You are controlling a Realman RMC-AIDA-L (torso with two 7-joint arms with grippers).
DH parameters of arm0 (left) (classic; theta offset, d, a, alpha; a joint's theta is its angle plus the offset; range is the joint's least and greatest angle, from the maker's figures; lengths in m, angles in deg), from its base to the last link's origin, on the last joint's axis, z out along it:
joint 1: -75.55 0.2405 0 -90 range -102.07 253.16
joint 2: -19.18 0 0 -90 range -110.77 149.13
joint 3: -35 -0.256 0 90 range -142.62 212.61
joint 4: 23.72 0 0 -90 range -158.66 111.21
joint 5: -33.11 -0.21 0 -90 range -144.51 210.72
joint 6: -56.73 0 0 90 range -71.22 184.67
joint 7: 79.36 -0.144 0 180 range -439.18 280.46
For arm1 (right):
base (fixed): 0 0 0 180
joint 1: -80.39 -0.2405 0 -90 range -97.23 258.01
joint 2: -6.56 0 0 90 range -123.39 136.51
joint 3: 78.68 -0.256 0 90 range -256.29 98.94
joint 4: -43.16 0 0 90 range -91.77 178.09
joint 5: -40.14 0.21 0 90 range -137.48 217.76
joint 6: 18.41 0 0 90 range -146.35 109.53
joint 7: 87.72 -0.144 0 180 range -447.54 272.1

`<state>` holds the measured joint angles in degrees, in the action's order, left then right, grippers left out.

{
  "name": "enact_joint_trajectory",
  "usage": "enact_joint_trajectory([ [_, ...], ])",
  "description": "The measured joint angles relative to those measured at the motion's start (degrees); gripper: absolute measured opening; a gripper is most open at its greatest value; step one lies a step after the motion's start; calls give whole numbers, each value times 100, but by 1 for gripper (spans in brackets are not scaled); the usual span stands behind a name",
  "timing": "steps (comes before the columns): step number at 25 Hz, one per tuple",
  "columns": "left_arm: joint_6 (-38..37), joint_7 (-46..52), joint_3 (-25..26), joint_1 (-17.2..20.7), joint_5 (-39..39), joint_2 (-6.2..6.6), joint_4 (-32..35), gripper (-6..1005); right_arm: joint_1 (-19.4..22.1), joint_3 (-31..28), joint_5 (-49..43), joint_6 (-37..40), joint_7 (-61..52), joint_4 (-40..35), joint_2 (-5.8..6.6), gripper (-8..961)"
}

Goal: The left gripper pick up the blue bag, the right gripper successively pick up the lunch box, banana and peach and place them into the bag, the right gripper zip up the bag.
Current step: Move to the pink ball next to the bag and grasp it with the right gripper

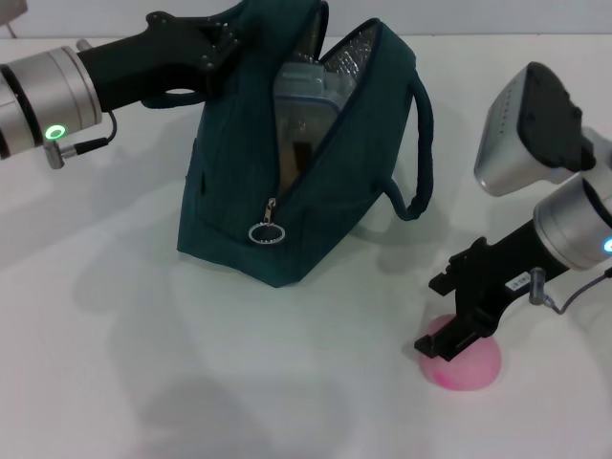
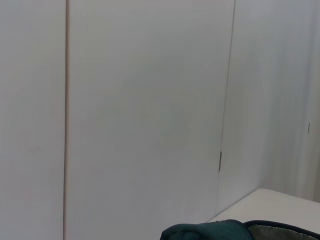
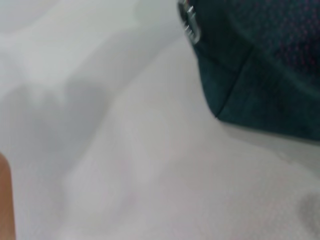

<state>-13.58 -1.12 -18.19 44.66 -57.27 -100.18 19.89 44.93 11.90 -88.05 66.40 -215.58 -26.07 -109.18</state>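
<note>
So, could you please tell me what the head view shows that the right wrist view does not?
Only the head view shows the left hand at the top of the dark teal fabric bag, the clear blue-rimmed lunch box inside it, and the right hand on the round pink peach. Only the right wrist view shows nothing extra. Both show the bag and its metal ring pull on the white table.
</note>
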Motion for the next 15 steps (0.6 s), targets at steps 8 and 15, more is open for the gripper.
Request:
enact_joint_trajectory([
  [8, 51, -2, 10, -39, 1, -2, -17, 55, -71, 168, 5, 103, 5, 92, 3, 873],
  [15, 81, -2, 1, -51, 3, 0, -90, 57, -38, 171, -124, 212, -14, 95, 10, 854],
])
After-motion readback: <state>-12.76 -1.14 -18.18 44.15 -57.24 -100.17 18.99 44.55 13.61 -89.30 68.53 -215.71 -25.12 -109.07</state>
